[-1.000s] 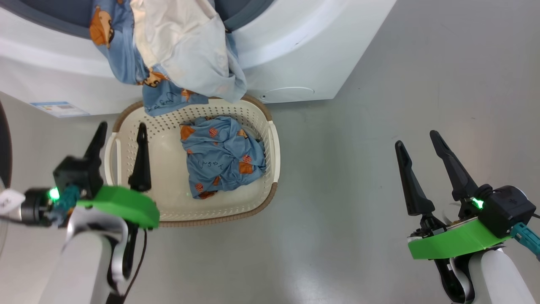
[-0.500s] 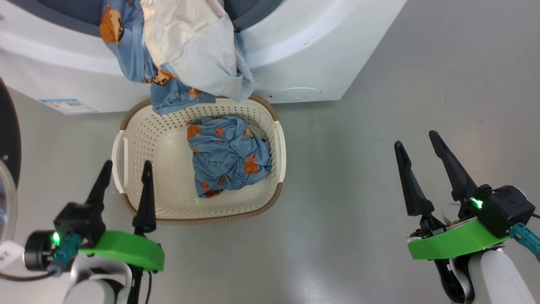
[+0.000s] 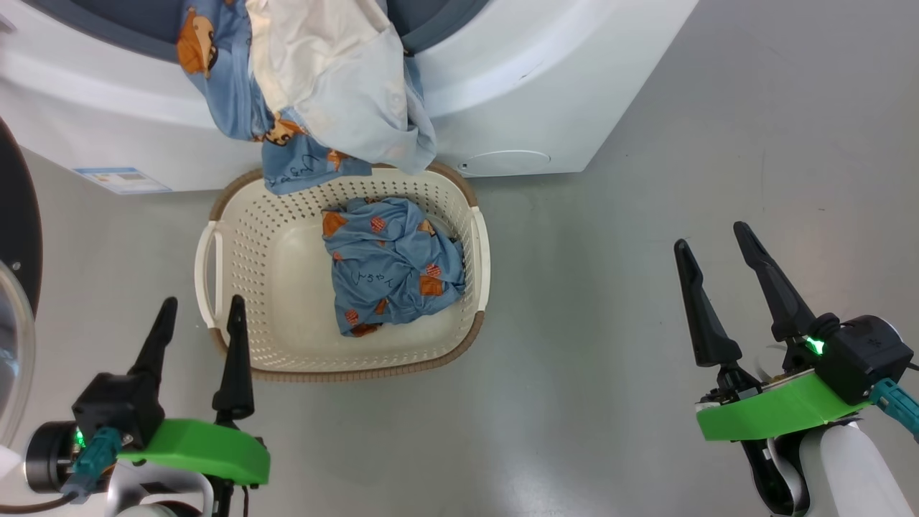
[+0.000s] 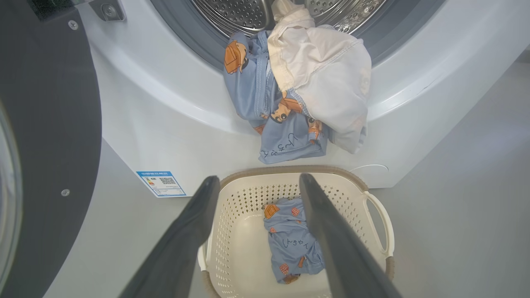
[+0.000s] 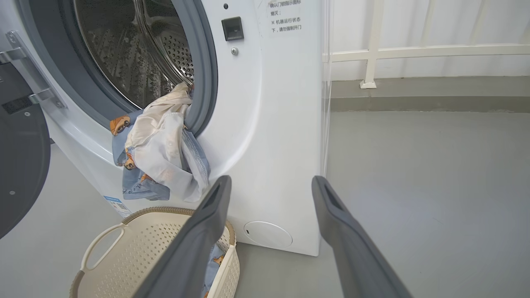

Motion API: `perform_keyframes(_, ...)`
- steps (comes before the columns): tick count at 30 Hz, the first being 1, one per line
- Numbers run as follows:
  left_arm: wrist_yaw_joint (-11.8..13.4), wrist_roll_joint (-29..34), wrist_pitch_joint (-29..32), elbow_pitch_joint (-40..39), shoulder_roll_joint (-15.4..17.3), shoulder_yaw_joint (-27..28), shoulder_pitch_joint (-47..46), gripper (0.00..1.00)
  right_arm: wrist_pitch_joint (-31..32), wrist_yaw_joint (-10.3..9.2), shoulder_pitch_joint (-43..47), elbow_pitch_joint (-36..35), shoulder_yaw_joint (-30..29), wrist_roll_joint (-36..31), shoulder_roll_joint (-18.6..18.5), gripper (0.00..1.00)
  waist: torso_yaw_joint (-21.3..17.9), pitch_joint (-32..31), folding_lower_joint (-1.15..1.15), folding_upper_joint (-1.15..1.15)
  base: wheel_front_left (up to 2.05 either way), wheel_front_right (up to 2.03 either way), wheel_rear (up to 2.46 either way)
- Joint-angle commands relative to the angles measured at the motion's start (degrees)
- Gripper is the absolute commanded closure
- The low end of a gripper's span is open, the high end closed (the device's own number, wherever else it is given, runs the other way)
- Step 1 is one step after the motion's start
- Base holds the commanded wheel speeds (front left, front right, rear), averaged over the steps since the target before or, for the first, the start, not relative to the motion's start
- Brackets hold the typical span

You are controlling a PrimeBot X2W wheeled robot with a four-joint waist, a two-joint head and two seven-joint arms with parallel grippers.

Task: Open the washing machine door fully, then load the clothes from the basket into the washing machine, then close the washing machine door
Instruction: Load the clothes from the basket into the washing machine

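Wide open and empty, the left gripper (image 3: 203, 300) hovers by the basket (image 3: 276, 287), the right gripper (image 3: 709, 235) well right; clothes (image 3: 337, 79) drape from the washing machine (image 3: 538, 72).

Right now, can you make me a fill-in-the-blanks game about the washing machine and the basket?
1. The washing machine door stands ____.
2. The basket sits on the ____, in front of the washing machine.
3. The cloth lying in the basket is blue with ____ prints.
4. The left gripper and the right gripper each hold ____.
Missing words: open; floor; orange; nothing.
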Motion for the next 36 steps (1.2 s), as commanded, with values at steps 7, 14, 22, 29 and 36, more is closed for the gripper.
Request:
perform_keyframes(7,1.0,-0.4,0.4,-2.6,1.5,2.5,1.1,0.0,-0.3,0.09,0.5,-1.2,1.1,-0.3,0.0,0.0,-0.1,-0.2,0.0,0.0,0.0,0.0,0.0)
perform_keyframes(14,1.1,-0.6,0.5,-2.9,1.6,2.6,1.3,0.0,-0.3,0.09,0.6,-1.1,1.3,-0.3,0.2,0.0,0.1,-0.3,0.0,0.0,0.0,0.0,0.0)
perform_keyframes(22,1.4,-0.9,0.5,-3.2,1.9,2.8,1.6,0.0,-0.3,0.09,0.5,-1.1,1.6,-0.2,0.4,0.0,-0.2,-0.2,0.0,0.0,0.0,0.0,0.0)
perform_keyframes(29,1.4,-1.4,0.3,-2.9,1.8,2.9,0.3,0.0,-0.3,0.09,0.3,-1.3,1.7,-0.2,0.7,0.0,-1.1,0.4,0.0,0.0,0.0,0.0,0.0)
perform_keyframes(36,0.1,-3.5,-0.2,-0.7,1.0,3.0,-3.3,0.0,-0.3,0.09,-0.2,-1.4,1.9,-0.1,1.0,0.0,-2.5,1.6,0.0,0.0,0.0,0.0,0.0)
